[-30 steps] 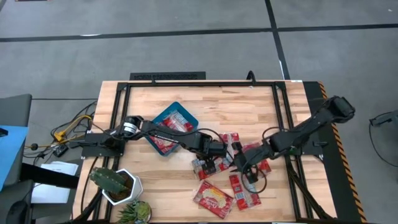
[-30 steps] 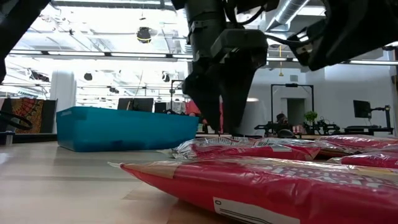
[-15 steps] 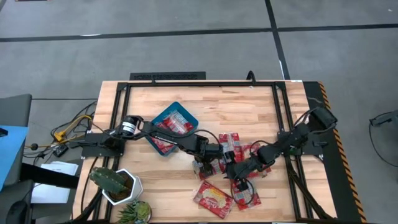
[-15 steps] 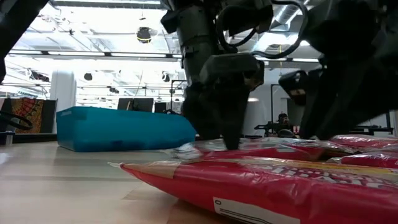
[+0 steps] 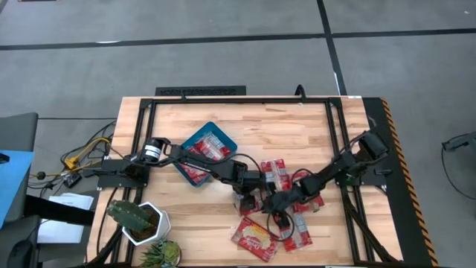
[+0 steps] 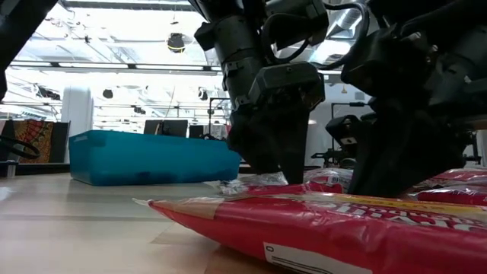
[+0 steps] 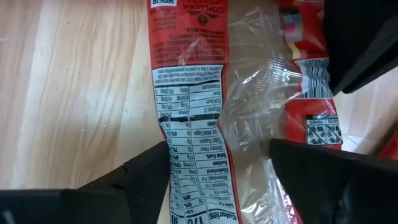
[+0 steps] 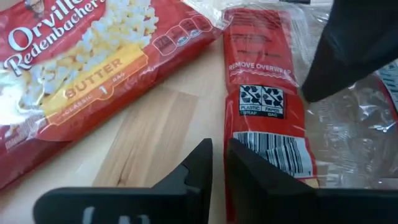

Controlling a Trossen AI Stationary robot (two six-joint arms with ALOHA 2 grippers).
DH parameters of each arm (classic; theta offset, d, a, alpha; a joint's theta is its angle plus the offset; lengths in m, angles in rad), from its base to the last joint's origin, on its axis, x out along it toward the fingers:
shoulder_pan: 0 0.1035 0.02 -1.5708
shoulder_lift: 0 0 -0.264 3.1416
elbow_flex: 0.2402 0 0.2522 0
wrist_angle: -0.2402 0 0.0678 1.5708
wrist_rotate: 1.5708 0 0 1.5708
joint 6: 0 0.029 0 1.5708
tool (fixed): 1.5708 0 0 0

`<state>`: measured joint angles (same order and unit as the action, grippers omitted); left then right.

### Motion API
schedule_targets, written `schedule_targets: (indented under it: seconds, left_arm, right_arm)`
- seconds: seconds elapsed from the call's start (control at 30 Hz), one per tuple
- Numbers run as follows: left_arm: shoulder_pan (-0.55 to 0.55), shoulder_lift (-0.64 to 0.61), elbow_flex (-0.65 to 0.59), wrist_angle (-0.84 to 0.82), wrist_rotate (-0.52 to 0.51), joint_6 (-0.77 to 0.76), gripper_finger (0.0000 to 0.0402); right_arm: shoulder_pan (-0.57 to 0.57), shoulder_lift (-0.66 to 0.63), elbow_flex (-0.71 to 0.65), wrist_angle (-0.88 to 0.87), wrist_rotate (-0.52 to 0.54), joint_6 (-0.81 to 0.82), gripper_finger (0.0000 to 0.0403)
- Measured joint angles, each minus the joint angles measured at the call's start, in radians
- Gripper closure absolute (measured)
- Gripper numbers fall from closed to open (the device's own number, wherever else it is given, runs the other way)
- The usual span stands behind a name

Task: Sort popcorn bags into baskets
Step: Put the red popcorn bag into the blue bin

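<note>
Several red popcorn packets lie flat on the wooden table right of centre, among them a large one (image 5: 254, 238) near the front edge. The teal tray (image 5: 195, 134) stands left of centre with packets inside; it also shows in the low view (image 6: 152, 156). My left gripper (image 5: 249, 195) is open and low over one packet (image 7: 211, 124), back side up, a finger on each side. My right gripper (image 5: 274, 207) is nearly shut, close beside it at table height, its tips (image 8: 219, 162) at the edge of another packet (image 8: 264, 106). My left gripper comes from above, pointing down, its open fingers (image 7: 146, 180) over the packet's two long edges (image 7: 163, 143), across its width. The packet lies flat on the table. Whether the tips press on it I cannot tell. My right gripper's nearly shut fingers lie low along the packet's barcode end (image 8: 249, 146); one finger overlaps its edge, and I cannot tell if it touches.
The two grippers stand very close together; my left gripper's finger (image 8: 354, 50) shows just ahead in the right wrist view. A butter-print packet (image 8: 81, 68) lies beside the right gripper. A white cactus pot (image 5: 141, 221) stands at the near left corner. Black frame rails run along the table's edges.
My right gripper has swung toward the table's left and come down to the table beside my left gripper. My left gripper has gone down onto the packet below it and a little toward the near edge. The packets have kept their places.
</note>
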<state>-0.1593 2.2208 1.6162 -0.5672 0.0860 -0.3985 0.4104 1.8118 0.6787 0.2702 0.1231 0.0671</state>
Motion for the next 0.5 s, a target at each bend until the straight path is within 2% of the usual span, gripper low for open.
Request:
schedule_targets:
  seconds: [0.17,0.4,0.5]
  left_arm:
    - [0.002,0.0,-0.002,0.016,0.05,0.005,0.0203]
    - [0.014,-0.003,-0.063,0.081,0.148,-0.006,0.0321]
    - [0.019,-0.003,-0.072,0.076,0.16,-0.011,0.0369]
  right_arm:
    - [-0.028,0.001,-0.001,0.015,-0.018,-0.012,0.0333]
    - [-0.029,0.002,-0.001,0.007,-0.01,-0.024,0.0333]
    - [-0.029,0.002,-0.002,0.005,-0.007,-0.025,0.0333]
